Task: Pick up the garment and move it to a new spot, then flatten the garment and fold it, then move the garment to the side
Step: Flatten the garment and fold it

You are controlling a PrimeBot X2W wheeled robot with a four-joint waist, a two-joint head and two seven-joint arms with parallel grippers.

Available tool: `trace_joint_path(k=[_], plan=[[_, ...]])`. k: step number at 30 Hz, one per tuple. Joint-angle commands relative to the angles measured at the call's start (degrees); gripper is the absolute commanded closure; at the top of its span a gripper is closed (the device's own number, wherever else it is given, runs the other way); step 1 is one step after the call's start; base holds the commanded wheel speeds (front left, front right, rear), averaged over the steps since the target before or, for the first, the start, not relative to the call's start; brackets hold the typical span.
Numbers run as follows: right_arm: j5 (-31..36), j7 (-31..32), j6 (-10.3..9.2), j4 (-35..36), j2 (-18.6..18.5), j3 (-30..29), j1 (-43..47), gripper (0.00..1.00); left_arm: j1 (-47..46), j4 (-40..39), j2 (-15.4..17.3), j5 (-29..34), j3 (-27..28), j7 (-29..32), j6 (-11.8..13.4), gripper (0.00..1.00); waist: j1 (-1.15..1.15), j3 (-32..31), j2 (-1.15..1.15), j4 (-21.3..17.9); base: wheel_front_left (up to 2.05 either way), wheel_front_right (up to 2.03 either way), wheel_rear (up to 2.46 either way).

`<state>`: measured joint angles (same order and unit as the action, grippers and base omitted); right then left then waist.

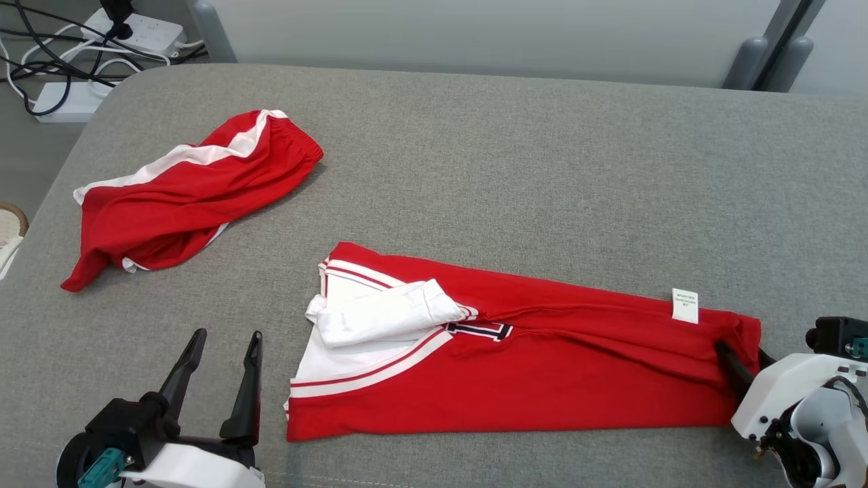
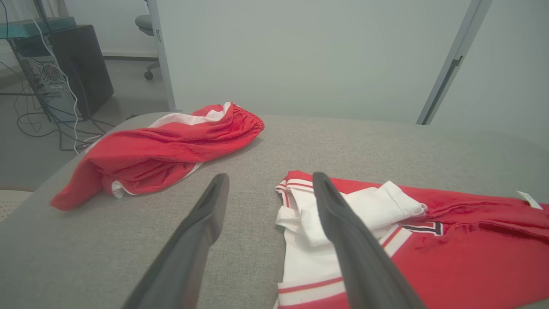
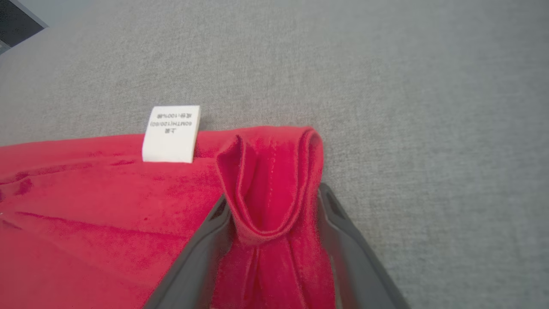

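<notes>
Nearest, the left gripper [image 1: 227, 333] hovers with its dark fingers spread and empty, just left of the red jersey with white striped trim [image 1: 542, 379] lying folded lengthwise on the grey fabric surface [image 1: 515, 169]. The right gripper [image 3: 274, 193] stands wide astride the jersey's bunched hem beside a white care label [image 1: 685, 305]. Farther left lie crumpled red shorts with a white stripe [image 1: 196, 196].

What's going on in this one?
The right end effector straddles a folded hem corner of the red jersey, jaws wide, not clamped. The left end effector hovers open beside the collar end, apart from it. Bunched red shorts lie farther back on the grey surface.
</notes>
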<state>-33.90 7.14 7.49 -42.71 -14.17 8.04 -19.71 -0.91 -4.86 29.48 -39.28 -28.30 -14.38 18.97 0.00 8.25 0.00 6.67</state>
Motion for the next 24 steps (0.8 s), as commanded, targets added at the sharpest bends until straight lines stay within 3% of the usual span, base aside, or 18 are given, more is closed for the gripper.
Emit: trace_joint_path(k=[1,7,18,24], plan=[[-1.3,1.7,0.0,-0.3,0.1,2.4,0.5,1.0,-3.9,-0.9,1.0,0.6,2.5,-0.5,-0.6,0.0,0.0,0.2,0.0,-0.3,0.0,0.0,0.0],[-3.2,0.8,0.0,-0.6,-2.2,1.6,1.0,1.0,-4.1,-0.5,0.4,0.8,2.8,-0.5,-1.0,0.0,0.0,0.6,0.0,-1.1,0.0,0.0,0.0],[-5.1,-3.3,0.0,-4.0,-12.0,-6.8,2.8,1.0,-4.1,0.2,-0.5,1.5,3.7,-0.6,-1.8,0.0,0.0,0.6,0.0,-2.5,0.0,0.0,0.0],[-9.2,-2.0,0.0,1.3,-10.4,-7.5,0.8,1.0,-3.7,0.5,-0.9,2.0,4.2,-0.6,-2.1,0.0,0.0,-0.1,0.0,-4.2,0.0,0.0,0.0]])
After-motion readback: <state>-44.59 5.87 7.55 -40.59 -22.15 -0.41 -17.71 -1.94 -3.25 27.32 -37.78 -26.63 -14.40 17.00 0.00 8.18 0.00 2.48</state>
